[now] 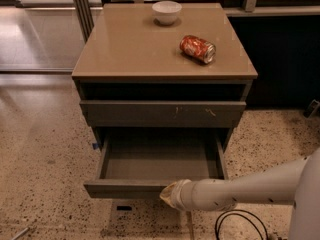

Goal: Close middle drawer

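The middle drawer [150, 164] is a wide, shallow grey-brown tray. It stands pulled well out of the cabinet [125, 49] and is empty inside. Its plain front [122, 189] faces me. My gripper [166, 196] is at the end of the white arm coming in from the right. It rests against the drawer's front edge, right of centre. Above the open drawer sits the drawer front with pale scratch marks [162, 113], nearly flush with the cabinet.
A red soda can [198, 49] lies on its side on the cabinet top. A white bowl [166, 12] stands at the top's back edge. A black cable [235, 226] loops on the speckled floor under my arm. A dark wall is to the right.
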Robot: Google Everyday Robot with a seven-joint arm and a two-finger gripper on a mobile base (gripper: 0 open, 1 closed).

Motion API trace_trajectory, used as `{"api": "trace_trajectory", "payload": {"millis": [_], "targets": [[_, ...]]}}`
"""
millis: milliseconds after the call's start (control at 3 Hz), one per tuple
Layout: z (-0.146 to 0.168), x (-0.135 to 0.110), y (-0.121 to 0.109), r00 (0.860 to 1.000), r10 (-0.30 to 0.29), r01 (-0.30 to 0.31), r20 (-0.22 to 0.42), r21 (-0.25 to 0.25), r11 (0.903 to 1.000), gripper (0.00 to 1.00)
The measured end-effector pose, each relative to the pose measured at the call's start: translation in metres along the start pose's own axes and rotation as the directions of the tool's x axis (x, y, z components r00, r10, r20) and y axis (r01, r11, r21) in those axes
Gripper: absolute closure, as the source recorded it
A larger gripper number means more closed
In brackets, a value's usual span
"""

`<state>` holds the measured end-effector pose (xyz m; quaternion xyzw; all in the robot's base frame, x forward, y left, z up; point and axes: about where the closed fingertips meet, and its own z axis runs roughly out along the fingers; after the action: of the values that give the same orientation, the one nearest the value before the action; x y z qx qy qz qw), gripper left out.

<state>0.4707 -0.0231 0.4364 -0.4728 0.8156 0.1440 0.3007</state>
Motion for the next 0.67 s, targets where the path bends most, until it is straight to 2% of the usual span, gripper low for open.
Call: {"api": "trace_trajectory", "payload": {"millis": [333, 667], "targets": [[0.000, 0.000, 0.000, 1.000, 0.001, -0.001, 0.000, 0.001, 1.0000, 1.00], [0.003, 0.004, -0.013, 1.000, 0.026, -0.027, 0.009, 0.026, 0.9993, 1.00]]}}
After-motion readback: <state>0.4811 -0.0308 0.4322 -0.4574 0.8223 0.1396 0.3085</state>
